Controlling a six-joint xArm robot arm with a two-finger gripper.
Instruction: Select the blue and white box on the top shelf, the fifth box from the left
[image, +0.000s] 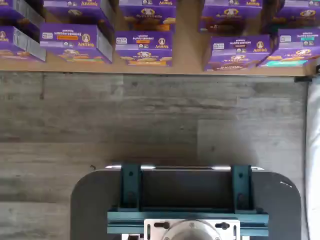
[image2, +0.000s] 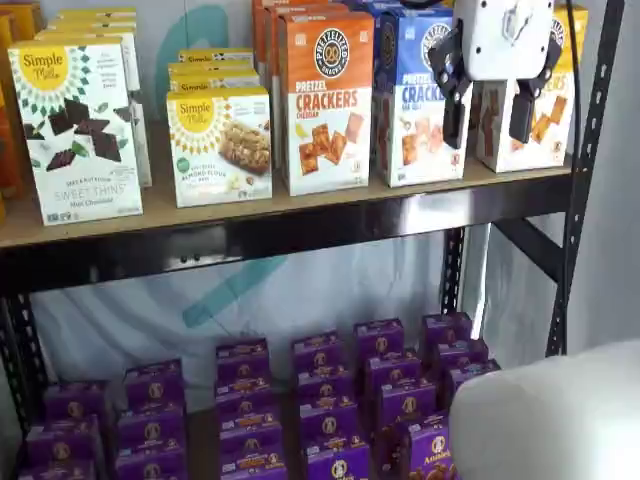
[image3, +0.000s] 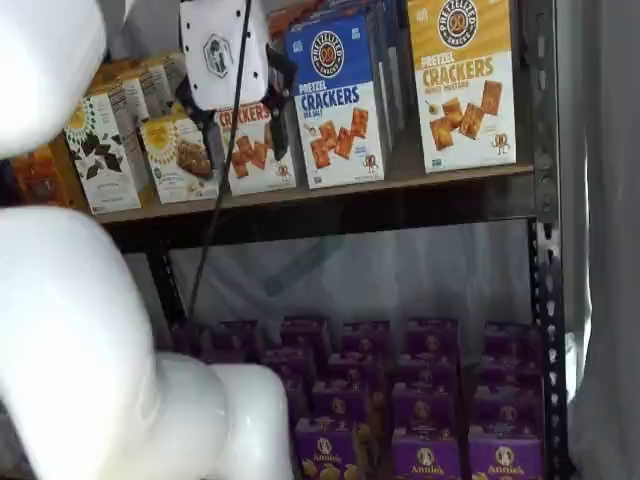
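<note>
Arm casing: big white rounded links fill the left side of a shelf view, closest to the lens; another white curve sits at the lower right of a shelf view.
Wrist mount: dark plate with teal brackets over grey wood-look flooring.
Gripper: white body with two black fingers, upper right of frame, hanging in front of the crackers; a plain gap shows between the fingers and nothing sits in it, so it is released. In a shelf view only its white body reads clearly at upper left.
Blue and white box: Pretzel Crackers box, blue top and white lower half, upright on the board at upper right of frame, partly behind the left-hand finger; also seen at upper centre, clear of the gripper body.
Neighbours: orange-topped cheddar box just beside it on the left; yellow-topped cracker box to its right with a small gap.
Top shelf: tan board with a dark front rail, crossing the frame at mid height; black upright at the right.
Further left: Simple Mills almond flour bars and Sweet Thins box, upright.
Lower level: rows of purple Annie's boxes along the bottom of both shelf views; the wrist view shows their tops.
</note>
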